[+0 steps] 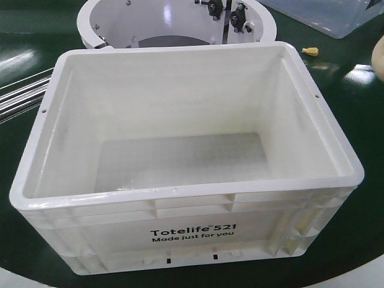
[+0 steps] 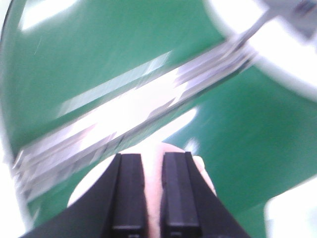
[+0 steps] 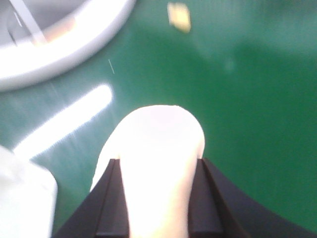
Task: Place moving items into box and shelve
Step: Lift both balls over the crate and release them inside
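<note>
Pale lump sits gripped within right end effector.

Left lump blurred and mostly hidden, right lump overexposed, colours unreadable

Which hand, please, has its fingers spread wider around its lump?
The right hand: its fingers flank a broad pale lump, while the left hand's fingers nearly meet.

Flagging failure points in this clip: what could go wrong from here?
1. The right pincer grips the pale lump by its near end, so it may slip out before reaching the box.
2. The left pincer has its fingers nearly closed, with a pinkish lump bulging beside them, so that hold looks uncertain.
</note>
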Robot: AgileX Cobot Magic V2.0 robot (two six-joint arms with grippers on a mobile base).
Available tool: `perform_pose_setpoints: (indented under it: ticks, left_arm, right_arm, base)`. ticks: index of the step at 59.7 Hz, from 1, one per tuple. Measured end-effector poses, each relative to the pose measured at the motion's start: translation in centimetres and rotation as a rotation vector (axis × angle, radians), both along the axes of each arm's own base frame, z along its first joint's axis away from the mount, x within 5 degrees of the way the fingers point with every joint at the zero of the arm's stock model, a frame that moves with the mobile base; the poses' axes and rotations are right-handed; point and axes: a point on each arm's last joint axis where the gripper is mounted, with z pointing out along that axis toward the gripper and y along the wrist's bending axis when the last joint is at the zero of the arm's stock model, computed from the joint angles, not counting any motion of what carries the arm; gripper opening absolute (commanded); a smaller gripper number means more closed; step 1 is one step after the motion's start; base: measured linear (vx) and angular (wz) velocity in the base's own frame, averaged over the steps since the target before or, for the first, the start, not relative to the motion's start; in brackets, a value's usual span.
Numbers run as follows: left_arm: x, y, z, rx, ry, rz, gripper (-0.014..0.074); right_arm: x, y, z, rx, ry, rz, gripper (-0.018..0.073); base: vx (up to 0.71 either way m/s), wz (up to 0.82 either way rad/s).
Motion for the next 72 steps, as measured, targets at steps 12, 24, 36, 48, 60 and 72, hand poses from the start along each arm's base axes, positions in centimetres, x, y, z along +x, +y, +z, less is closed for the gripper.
perform_pose_setpoints:
  ticks: [12,24,36,48,60,72]
  left_arm:
    - [-0.2,-5.4,3.5,-0.144,-0.122,-0.27,-0.0003]
    - [-0.3,-11.7,2.5,-0.297,-0.032,-0.568,-0.0003]
    - [1.3,-16.5,-1.0,-0.322,0.135,-0.785,0.0015]
    - [3.6,-17.6,-4.6,-0.312,0.275,-0.806,0.0139]
    - [4.5,-18.0,-5.8,-0.309,0.305,-0.798,0.0405]
    - [4.8,-17.9,-5.6,-0.303,0.257,-0.78,0.06]
  right_arm:
    - [-0.3,7.8,3.8,-0.021,-0.123,0.252,-0.0004]
    - [-1.7,18.0,2.8,-0.054,-0.115,0.577,-0.0002]
    - [-2.4,23.5,0.0,-0.092,-0.019,0.751,0.0013]
    - [-1.7,24.5,-2.0,-0.098,0.073,0.76,0.0151]
    - [-1.5,24.5,-2.4,-0.107,0.085,0.758,0.0428]
    - [-1.4,24.4,-2.4,-0.124,0.077,0.755,0.0602]
  base:
    - [0.0,0.0]
    - [0.0,0.0]
    - [0.0,0.0]
    - [0.0,0.0]
    - [0.0,0.0]
    - [0.0,0.0]
